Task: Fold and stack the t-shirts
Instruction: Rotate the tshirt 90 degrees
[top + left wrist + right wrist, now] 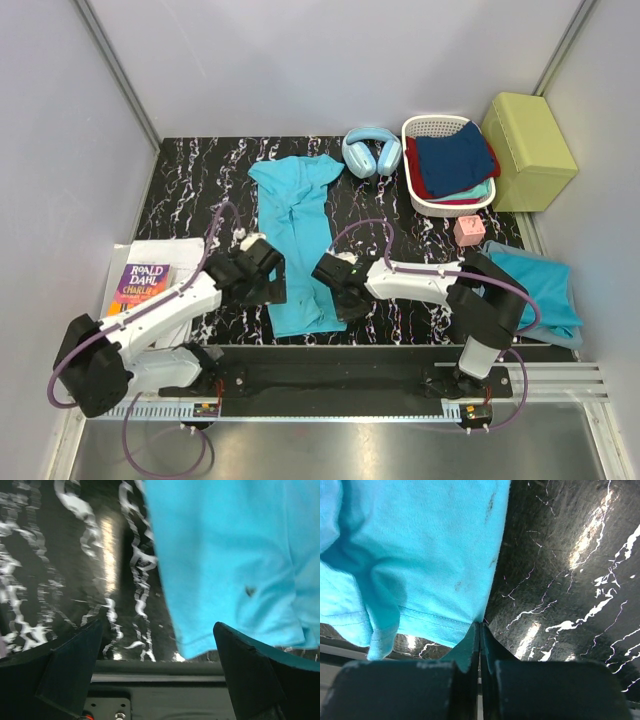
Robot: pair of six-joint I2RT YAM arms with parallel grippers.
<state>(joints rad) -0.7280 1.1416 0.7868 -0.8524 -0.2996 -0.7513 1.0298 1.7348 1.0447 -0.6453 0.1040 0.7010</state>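
A turquoise t-shirt point(298, 235) is laid lengthwise down the middle of the black marbled table point(190, 190), its hem turned towards the arms; the left claw point(270, 288) is held open at the hem's left corner, its fingers point(75, 665) spread wide, one over bare table and the other at the cloth's edge; the right claw point(342, 298) is closed at the hem's right corner, its fingertips point(470, 645) pressed together just where the cloth ends; whether fabric is pinched cannot be told; a second turquoise garment point(545, 285) is seen at the table's right side, and more clothes are piled in a white basket point(425, 125) at the far right.
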